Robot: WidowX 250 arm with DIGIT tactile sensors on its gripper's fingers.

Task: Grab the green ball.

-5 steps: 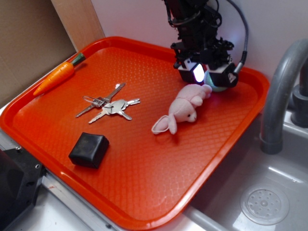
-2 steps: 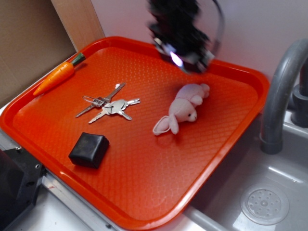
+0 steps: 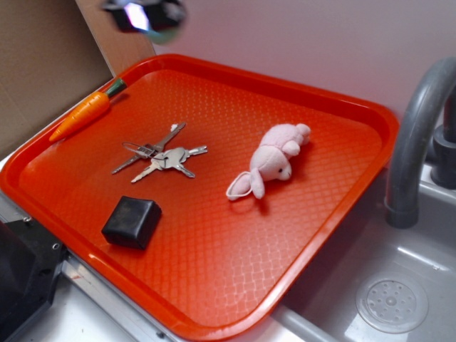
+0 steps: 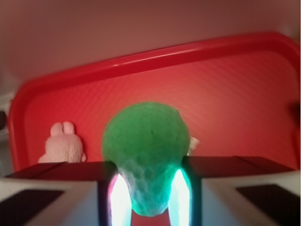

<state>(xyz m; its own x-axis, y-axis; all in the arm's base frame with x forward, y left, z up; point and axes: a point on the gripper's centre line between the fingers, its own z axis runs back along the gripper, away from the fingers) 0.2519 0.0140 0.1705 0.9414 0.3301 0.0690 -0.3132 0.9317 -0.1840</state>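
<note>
In the wrist view the green ball [image 4: 145, 150] is squeezed between my two fingers and bulges out above them, its dimpled surface lit by the pads' glow. My gripper [image 4: 146, 188] is shut on it, high above the orange tray [image 4: 244, 80]. In the exterior view my gripper [image 3: 146, 14] is a blurred dark shape at the top left edge, above the tray's far-left corner; the ball shows there as a green blur under it.
On the tray [image 3: 214, 299] lie a pink plush bunny [image 3: 271, 165], a bunch of keys [image 3: 160, 157], a black block [image 3: 132, 221] and a toy carrot [image 3: 85, 114] on the left rim. A grey faucet [image 3: 413, 142] and sink stand at the right.
My gripper has risen off the tray beside the bunny with the ball in it and swung up and left to the top left corner. The bunny shifted slightly.
</note>
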